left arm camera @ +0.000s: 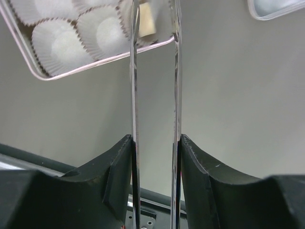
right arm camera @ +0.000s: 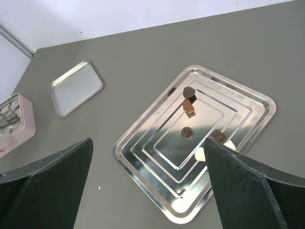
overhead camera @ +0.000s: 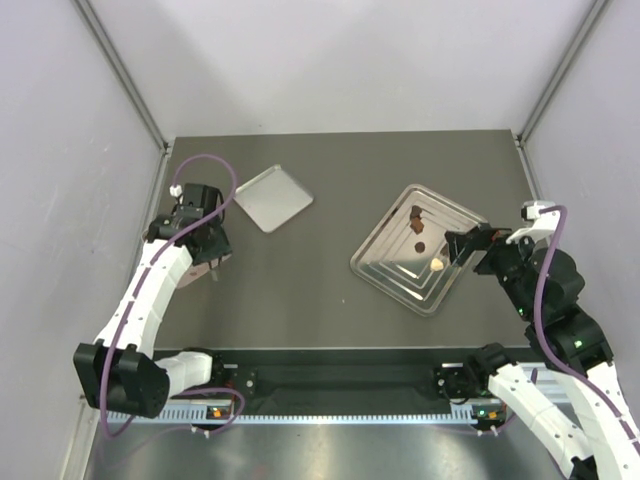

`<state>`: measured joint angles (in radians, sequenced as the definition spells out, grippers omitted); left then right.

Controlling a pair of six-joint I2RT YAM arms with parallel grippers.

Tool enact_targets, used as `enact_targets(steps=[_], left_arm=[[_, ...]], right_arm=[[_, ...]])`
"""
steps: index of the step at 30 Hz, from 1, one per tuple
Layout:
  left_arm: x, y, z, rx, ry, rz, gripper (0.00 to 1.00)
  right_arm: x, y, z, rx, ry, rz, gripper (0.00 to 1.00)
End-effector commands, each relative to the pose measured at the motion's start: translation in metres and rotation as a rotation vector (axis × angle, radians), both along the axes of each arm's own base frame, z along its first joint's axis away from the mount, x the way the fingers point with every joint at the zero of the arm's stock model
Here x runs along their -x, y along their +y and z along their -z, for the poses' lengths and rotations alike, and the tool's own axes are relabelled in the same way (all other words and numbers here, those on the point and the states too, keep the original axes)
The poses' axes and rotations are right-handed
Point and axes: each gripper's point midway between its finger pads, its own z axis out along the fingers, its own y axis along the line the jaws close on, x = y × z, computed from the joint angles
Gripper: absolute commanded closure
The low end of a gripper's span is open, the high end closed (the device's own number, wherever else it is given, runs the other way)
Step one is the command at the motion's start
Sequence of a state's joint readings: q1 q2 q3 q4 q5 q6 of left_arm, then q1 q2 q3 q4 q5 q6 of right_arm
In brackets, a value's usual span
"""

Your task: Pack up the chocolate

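Observation:
Several chocolate pieces lie on the steel tray (overhead camera: 385, 262): a dark round one (right arm camera: 187, 133), a brown block (right arm camera: 188, 106), another dark one (right arm camera: 188, 91) and a cream-white one (right arm camera: 201, 153). My right gripper (right arm camera: 147, 143) is open and empty, hovering over the tray's right edge (overhead camera: 468, 243). My left gripper (overhead camera: 205, 250) has long thin metal blades (left arm camera: 135, 95) open over a cream-white chocolate (left arm camera: 147, 20). The piece lies in the corner of a pink box (left arm camera: 71, 72) lined with white paper cups (left arm camera: 57, 45). The box is mostly hidden under the gripper in the top view.
The box's flat metal lid (overhead camera: 273, 197) lies at the back, between box and tray; it also shows in the right wrist view (right arm camera: 76, 87). The pink box (right arm camera: 14, 125) sits at the far left. Grey walls enclose the table on three sides.

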<state>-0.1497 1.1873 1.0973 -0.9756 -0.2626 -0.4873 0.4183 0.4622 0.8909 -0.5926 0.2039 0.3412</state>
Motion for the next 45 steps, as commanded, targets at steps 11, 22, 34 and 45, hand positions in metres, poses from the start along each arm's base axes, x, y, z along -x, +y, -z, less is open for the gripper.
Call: enact_targets(steps=[11, 22, 34, 45], left_arm=[[-0.035, -0.074, -0.087, 0.26, -0.278, 0.311, 0.54], [-0.033, -0.195, -0.095, 0.343, -0.355, 0.636, 0.54], [0.01, -0.357, -0.04, 0.42, -0.274, 0.949, 0.54], [0.036, -0.445, 0.002, 0.332, -0.222, 1.124, 0.5]], right_arm=[[-0.002, 0.007, -0.02, -0.026, -0.035, -0.022, 0.0], [-0.002, 0.007, -0.026, -0.054, -0.029, -0.012, 0.0], [-0.002, 0.001, -0.03, -0.043, -0.028, 0.012, 0.0], [-0.001, -0.003, -0.03, -0.025, -0.036, 0.027, 0.0]])
